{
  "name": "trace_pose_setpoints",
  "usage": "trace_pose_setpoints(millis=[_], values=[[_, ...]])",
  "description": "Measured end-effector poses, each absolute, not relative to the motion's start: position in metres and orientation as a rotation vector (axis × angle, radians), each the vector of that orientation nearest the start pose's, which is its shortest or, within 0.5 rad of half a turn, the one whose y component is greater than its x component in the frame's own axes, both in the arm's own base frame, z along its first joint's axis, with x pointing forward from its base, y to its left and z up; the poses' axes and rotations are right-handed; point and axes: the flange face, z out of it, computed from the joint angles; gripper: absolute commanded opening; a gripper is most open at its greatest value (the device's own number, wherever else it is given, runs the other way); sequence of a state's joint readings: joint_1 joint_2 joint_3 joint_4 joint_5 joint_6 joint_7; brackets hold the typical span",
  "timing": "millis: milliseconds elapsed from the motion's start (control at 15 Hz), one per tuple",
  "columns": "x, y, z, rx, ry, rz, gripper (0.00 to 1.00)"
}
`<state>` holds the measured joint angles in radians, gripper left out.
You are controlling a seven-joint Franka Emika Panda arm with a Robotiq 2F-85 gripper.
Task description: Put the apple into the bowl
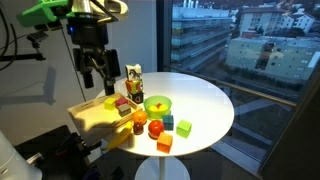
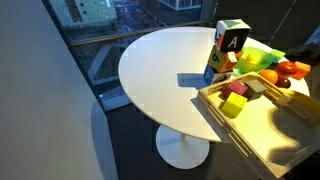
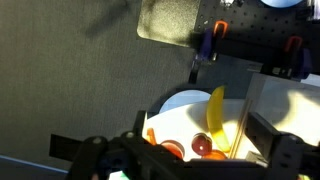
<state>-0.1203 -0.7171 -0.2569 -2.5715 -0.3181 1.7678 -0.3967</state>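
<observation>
Fingers [image 1: 87, 72] are hanging spread and empty high above the table's [image 1: 205, 100] nine o'clock side, so the approach seems to be only starting, and the next move is calling for a descent onto the apple [image 1: 155, 128] lying just beside the bowl [image 1: 157, 104], at its six o'clock.

The apple [image 1: 155, 127], a small round red fruit, lies on the white round table [image 1: 205, 105] just beside the bowl [image 1: 157, 104], a small bright lime-green round bowl standing upright, apple outside it.

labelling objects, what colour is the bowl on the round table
The bowl is lime green, clearest in an exterior view.
</observation>
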Motion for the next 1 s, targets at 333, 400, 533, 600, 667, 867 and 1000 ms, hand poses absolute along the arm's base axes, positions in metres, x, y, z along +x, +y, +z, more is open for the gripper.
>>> trace_pose_setpoints(millis=[333, 400, 533, 600, 667, 867, 1000], values=[[0.329, -0.129, 0.462, -3.246, -0.359, 0.150, 1.00], [0.336, -0.126, 0.458, -3.247, -0.375, 0.134, 1.00], [0.349, -0.123, 0.448, -3.247, -0.394, 0.100, 1.00], [0.355, -0.122, 0.443, -3.244, -0.398, 0.084, 1.00], [0.360, -0.122, 0.438, -3.241, -0.400, 0.070, 1.00], [0.376, -0.122, 0.422, -3.227, -0.389, 0.040, 1.00], [0.387, -0.124, 0.410, -3.213, -0.364, 0.025, 1.00]])
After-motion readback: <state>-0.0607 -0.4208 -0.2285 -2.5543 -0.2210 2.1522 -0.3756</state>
